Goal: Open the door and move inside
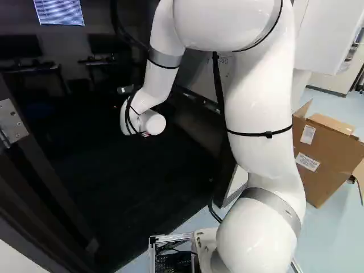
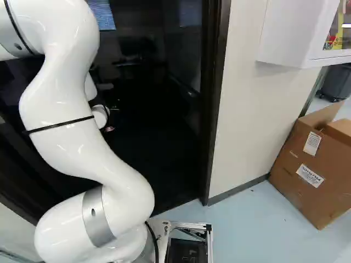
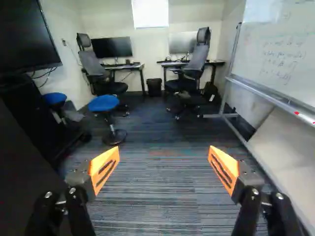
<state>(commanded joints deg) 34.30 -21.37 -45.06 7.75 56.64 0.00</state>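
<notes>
One carpeted room (image 3: pixel 152 182) lies ahead; its door (image 3: pixel 24 182), seemingly swung inward, is probably the dark panel beside the gripper (image 3: pixel 164 160) in the wrist view, with one hinge (image 1: pixel 11 120) at the left of the left base view; the arm (image 1: pixel 259 114) reaches through, so driving in looks like the step in hand. Should the base veer right, it could scrape the jamb (image 2: pixel 216 98); if nothing holds the door, it could swing back against the arm; driving far with the arm outstretched could bring it into the furniture. Counted: one whiteboard (image 3: pixel 280 54); two desks (image 3: pixel 133 67); two office chairs (image 3: pixel 93 64); three screens (image 3: pixel 29 34); one cardboard box (image 2: pixel 312 164), outside; two blue stools (image 3: pixel 103 103); two bins, one of them outside; two fingers, spread wide, gripping nothing.
</notes>
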